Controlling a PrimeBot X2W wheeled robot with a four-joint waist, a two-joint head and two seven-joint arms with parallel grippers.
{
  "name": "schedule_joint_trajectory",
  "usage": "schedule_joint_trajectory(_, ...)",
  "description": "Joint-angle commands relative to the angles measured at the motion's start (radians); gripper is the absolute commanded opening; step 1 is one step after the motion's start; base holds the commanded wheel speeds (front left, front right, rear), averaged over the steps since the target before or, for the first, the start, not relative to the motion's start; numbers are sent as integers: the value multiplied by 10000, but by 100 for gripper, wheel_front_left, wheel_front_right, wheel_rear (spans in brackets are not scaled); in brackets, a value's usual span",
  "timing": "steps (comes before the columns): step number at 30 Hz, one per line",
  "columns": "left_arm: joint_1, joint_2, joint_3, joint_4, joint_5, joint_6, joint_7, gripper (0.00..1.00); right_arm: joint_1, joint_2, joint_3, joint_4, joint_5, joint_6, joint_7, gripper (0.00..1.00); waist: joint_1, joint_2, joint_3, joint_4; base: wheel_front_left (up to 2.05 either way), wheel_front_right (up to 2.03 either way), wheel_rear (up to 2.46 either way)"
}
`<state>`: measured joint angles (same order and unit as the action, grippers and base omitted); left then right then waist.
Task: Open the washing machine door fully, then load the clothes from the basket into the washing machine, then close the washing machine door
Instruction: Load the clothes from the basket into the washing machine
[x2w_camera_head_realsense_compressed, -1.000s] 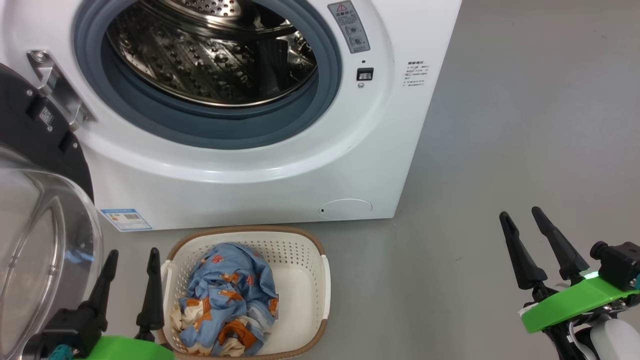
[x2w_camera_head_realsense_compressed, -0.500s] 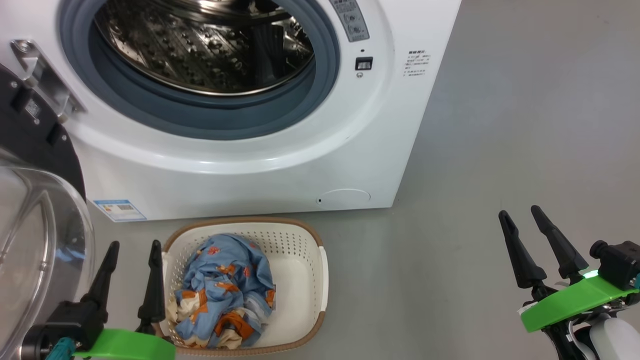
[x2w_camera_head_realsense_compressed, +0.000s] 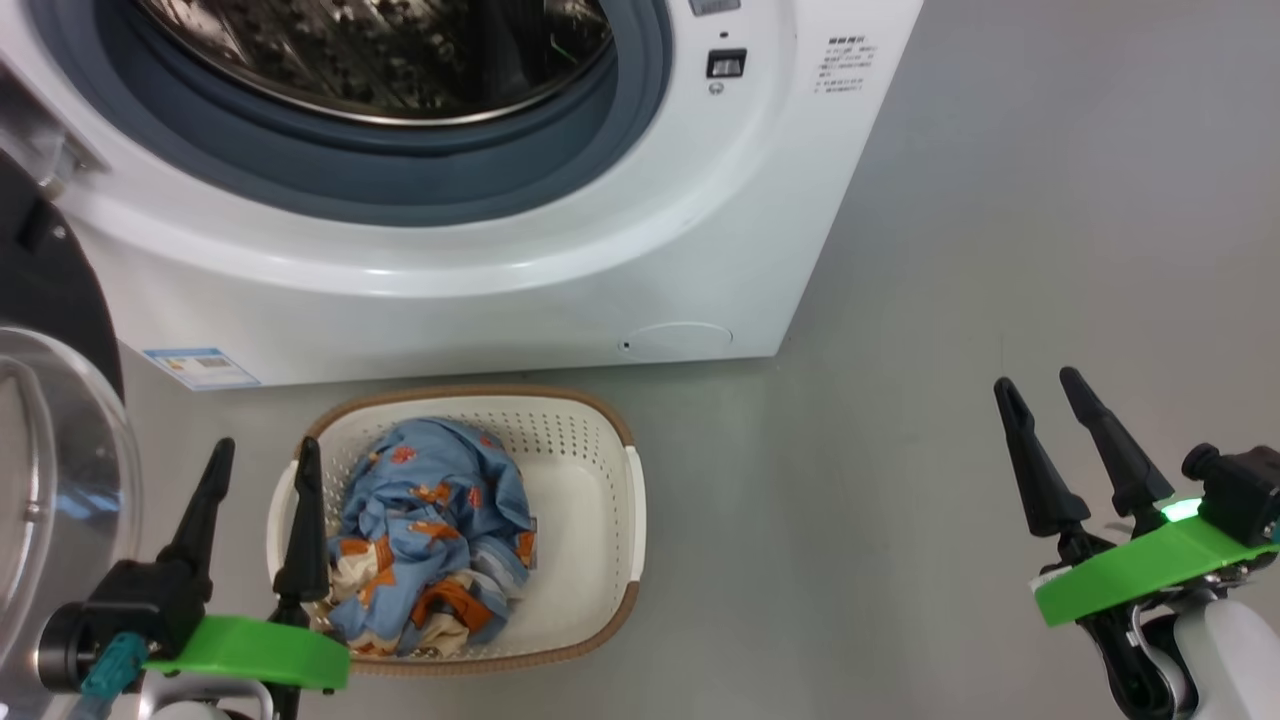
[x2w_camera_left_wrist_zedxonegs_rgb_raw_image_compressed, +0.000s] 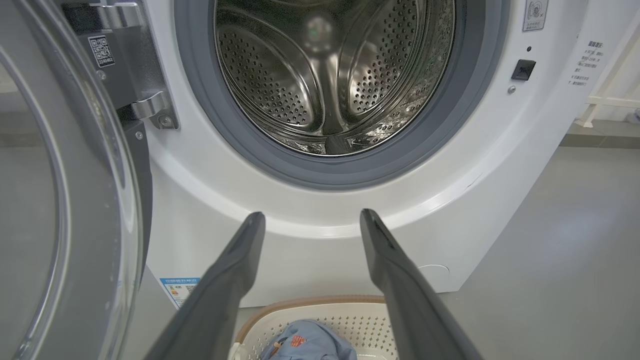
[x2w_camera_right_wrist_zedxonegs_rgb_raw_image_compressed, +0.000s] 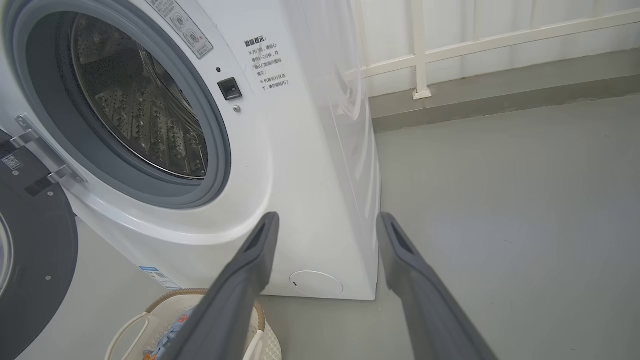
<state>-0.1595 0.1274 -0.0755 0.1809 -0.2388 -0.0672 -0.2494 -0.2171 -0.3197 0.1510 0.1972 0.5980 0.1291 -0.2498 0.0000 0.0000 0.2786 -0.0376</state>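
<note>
The white washing machine (x2w_camera_head_realsense_compressed: 560, 270) stands with its steel drum (x2w_camera_left_wrist_zedxonegs_rgb_raw_image_compressed: 330, 75) exposed. Its door (x2w_camera_head_realsense_compressed: 50, 480) is swung wide to the left, glass bowl bulging toward me; the left wrist view shows that door (x2w_camera_left_wrist_zedxonegs_rgb_raw_image_compressed: 60, 200) close on its left side. On the floor before the machine sits the cream basket (x2w_camera_head_realsense_compressed: 590, 520) holding the light blue, orange and cream clothes (x2w_camera_head_realsense_compressed: 430, 530). My left gripper (x2w_camera_head_realsense_compressed: 262, 455) hangs open over the basket's left rim, empty. My right gripper (x2w_camera_head_realsense_compressed: 1035, 385) is open and empty over bare floor, far right of the basket.
Grey floor (x2w_camera_head_realsense_compressed: 1000, 250) stretches right of the machine. A white railing and wall base (x2w_camera_right_wrist_zedxonegs_rgb_raw_image_compressed: 450, 70) stand behind the machine's right side. The open door takes up the room at the left of the basket.
The head view has tilted down, so machine and basket sit higher in the picture. Both grippers stay open and keep roughly their places relative to the basket.
</note>
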Motion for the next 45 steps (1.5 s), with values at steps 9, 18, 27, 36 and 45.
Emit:
schedule_joint_trajectory(9, -845, 294, 208, 531, -74, -50, -118, 100, -447, -27, 94, -344, -87, 16, -120, 100, 0, 0, 854, -264, 0, 0, 0)
schedule_joint_trajectory(18, -1522, 402, 85, 1240, -66, -89, -119, 100, -735, 63, 36, -472, -113, 16, -120, 100, 0, 0, 1654, -485, 0, 0, 0)
schedule_joint_trajectory(27, -2178, 427, -7, 1942, -118, -153, -121, 100, -957, 162, 37, -513, -90, 16, -120, 100, 0, 0, 2299, -499, 0, 0, 0)
schedule_joint_trajectory(36, -3147, 455, -168, 3057, -158, -217, -122, 100, -1311, 176, 85, -595, -73, 16, -120, 100, 0, 0, 3120, -455, 0, 0, 0)
schedule_joint_trajectory(45, -4380, 523, -332, 4689, -189, -317, -122, 100, -1735, 224, 228, -672, -90, 16, -120, 100, 0, 0, 3921, -524, 0, 0, 0)
